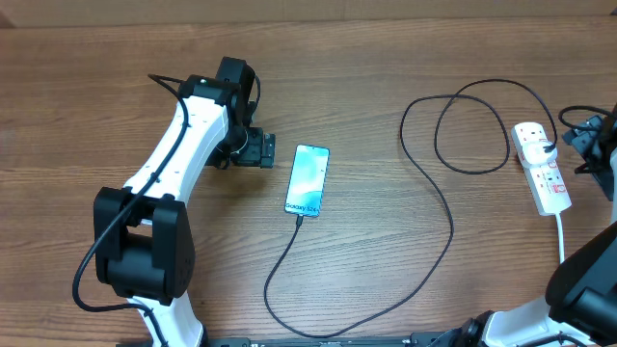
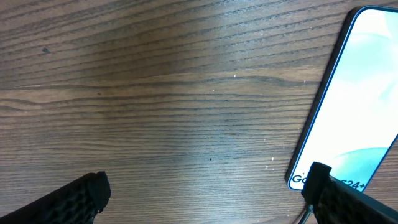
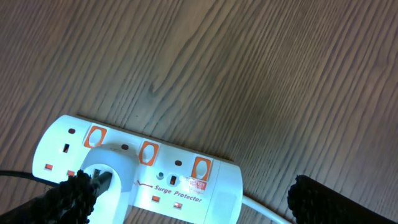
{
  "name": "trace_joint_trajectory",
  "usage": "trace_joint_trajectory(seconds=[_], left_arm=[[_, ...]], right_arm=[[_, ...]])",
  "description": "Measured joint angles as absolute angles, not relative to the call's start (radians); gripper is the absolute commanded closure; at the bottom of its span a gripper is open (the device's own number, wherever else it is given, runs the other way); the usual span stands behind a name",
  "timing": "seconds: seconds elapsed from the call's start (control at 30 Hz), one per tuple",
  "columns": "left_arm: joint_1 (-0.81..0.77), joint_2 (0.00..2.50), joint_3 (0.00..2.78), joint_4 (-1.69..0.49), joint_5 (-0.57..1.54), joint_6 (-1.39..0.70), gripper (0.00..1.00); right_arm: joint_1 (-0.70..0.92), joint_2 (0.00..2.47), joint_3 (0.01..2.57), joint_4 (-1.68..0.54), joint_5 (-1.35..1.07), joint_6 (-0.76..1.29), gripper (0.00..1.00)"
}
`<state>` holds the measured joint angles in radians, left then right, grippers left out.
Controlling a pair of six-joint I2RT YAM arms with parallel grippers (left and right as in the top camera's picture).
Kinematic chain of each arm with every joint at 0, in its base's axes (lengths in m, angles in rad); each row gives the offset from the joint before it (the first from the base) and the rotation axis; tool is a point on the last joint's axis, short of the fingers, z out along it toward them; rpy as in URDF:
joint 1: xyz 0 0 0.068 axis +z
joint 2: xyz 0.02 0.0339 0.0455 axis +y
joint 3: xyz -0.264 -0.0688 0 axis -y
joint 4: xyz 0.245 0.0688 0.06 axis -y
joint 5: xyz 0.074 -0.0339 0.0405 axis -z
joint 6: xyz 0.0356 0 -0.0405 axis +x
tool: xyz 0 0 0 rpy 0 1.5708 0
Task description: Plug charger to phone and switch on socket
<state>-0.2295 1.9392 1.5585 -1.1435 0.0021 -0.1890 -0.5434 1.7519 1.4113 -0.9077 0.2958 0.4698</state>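
The phone [image 1: 308, 179] lies flat mid-table, its light-blue screen up; in the left wrist view it fills the right side [image 2: 364, 87]. The charger's black cable [image 1: 439, 193] meets the phone's near end and loops right to the white socket [image 1: 542, 166]. My left gripper [image 1: 268, 151] sits just left of the phone, open, with only bare wood between its fingers [image 2: 81, 196]. My right gripper [image 1: 578, 145] hovers beside the socket [image 3: 186, 177], open, with its fingers [image 3: 323, 199] just right of the strip. A white adaptor [image 3: 109, 171] with the dark cable sits in one outlet.
Orange-red switches [image 3: 148, 152] run along the socket's top. The socket's white cord [image 1: 560, 231] leads toward the front edge beside the right arm's base. The charger cable forms a wide loop [image 1: 472, 125] on the wood between the phone and the socket.
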Motion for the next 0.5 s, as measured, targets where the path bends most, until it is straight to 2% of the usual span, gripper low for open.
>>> trace_joint_trajectory(seconds=[0.5], left_arm=[[-0.23,1.939,1.559,-1.143,0.002,-0.189,0.0]], right_arm=[[-0.622,1.816,1.411,-0.887,0.264,0.411,0.0]])
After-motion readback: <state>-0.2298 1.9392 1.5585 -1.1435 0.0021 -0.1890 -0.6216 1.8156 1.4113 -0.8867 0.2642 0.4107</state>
